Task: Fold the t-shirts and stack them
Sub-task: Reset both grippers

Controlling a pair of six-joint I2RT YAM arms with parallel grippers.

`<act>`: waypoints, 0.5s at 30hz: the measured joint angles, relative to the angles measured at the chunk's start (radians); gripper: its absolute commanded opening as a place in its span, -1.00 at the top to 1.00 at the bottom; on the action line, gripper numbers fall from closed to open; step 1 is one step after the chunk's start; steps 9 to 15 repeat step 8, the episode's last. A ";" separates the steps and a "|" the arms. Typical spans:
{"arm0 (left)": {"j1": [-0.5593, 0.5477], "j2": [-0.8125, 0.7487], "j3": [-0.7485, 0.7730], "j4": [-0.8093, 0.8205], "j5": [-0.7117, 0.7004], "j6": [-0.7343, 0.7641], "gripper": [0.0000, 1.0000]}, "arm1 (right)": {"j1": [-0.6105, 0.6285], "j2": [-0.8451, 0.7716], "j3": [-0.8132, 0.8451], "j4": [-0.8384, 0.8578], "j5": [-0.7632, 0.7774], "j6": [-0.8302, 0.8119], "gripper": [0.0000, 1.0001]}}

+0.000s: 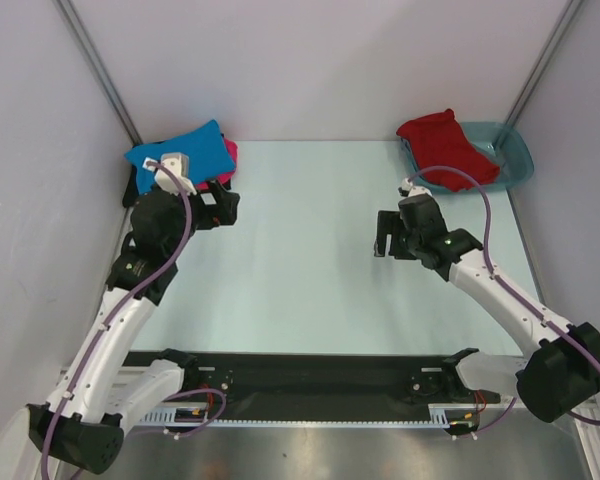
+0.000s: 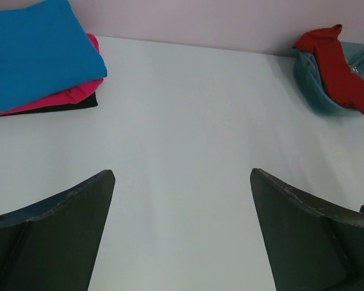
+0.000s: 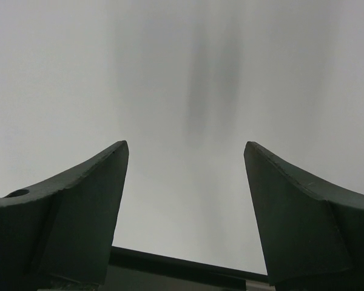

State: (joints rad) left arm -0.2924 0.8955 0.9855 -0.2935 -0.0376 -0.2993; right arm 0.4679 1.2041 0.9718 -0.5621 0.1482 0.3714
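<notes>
Top external, tub (image 1: 517, 163): holds red t-shirt (image 1: 445, 140).
Stack: blue t-shirt (image 1: 185, 148) over pink t-shirt (image 2: 79, 94) over black t-shirt (image 2: 73, 107).
Left gripper (image 2: 182, 176): agape, empty.
Right gripper (image 3: 185, 145): agape, empty.

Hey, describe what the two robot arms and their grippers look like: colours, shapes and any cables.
The left arm and right arm have white link shells with black joint housings. A purple cable runs along each. The left gripper and right gripper each have two dark, matte, wedge-shaped fingers that taper toward the tips. No markings are readable.
</notes>
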 measured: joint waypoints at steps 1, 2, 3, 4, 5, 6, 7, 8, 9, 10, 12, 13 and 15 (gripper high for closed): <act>0.000 0.005 0.000 -0.001 -0.006 0.004 -1.00 | 0.001 0.000 0.000 -0.003 0.004 0.002 -0.65; 0.000 0.010 0.000 0.000 -0.010 0.007 -1.00 | 0.001 0.000 0.000 -0.004 0.008 0.003 -0.65; 0.000 0.017 0.000 -0.001 -0.013 0.012 -0.99 | 0.002 0.000 0.000 -0.005 0.012 0.003 -0.65; 0.000 0.024 0.000 -0.001 -0.013 0.013 -0.99 | 0.002 0.000 0.000 -0.007 0.015 0.005 -0.65; 0.000 0.031 0.000 -0.002 -0.013 0.014 -1.00 | 0.002 0.000 0.000 -0.008 0.019 0.007 -0.65; 0.000 0.038 0.000 -0.002 -0.014 0.015 -0.99 | 0.002 0.000 0.000 -0.009 0.021 0.010 -0.65; 0.000 0.045 0.000 -0.003 -0.016 0.018 -0.99 | 0.002 0.000 0.000 -0.009 0.024 0.013 -0.65; 0.000 0.050 0.000 -0.006 -0.019 0.021 -1.00 | 0.003 0.001 0.000 -0.009 0.026 0.014 -0.65; 0.000 0.050 0.000 -0.006 -0.019 0.021 -1.00 | 0.003 0.001 0.000 -0.009 0.026 0.014 -0.65; 0.000 0.050 0.000 -0.006 -0.019 0.021 -1.00 | 0.003 0.001 0.000 -0.009 0.026 0.014 -0.65; 0.000 0.050 0.000 -0.006 -0.019 0.021 -1.00 | 0.003 0.001 0.000 -0.009 0.026 0.014 -0.65; 0.000 0.050 0.000 -0.006 -0.019 0.021 -1.00 | 0.003 0.001 0.000 -0.009 0.026 0.014 -0.65; 0.000 0.050 0.000 -0.006 -0.019 0.021 -1.00 | 0.003 0.001 0.000 -0.009 0.026 0.014 -0.65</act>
